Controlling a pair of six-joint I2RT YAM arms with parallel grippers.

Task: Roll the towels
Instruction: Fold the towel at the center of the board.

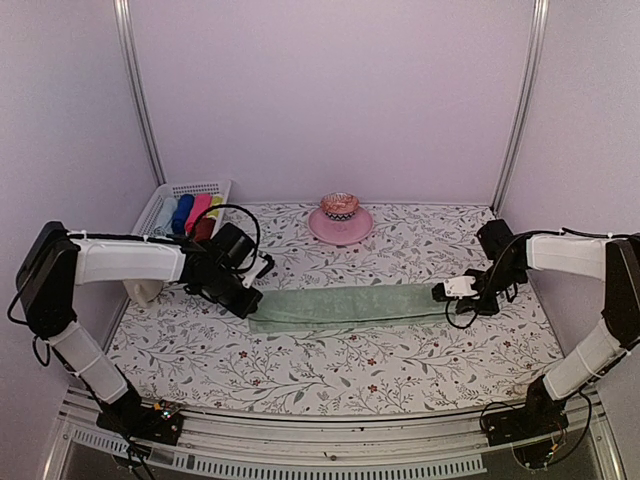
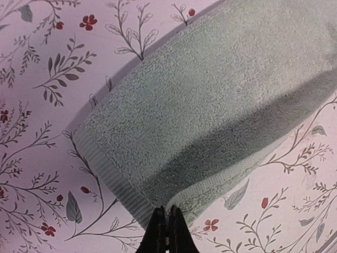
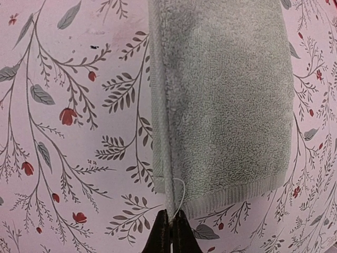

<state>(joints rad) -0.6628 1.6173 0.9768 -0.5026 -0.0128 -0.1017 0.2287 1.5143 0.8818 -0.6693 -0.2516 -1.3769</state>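
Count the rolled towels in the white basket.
5: light blue roll, dark blue roll, pink roll and yellow roll side by side, dark red roll nearest the left arm. Others may be hidden behind it.
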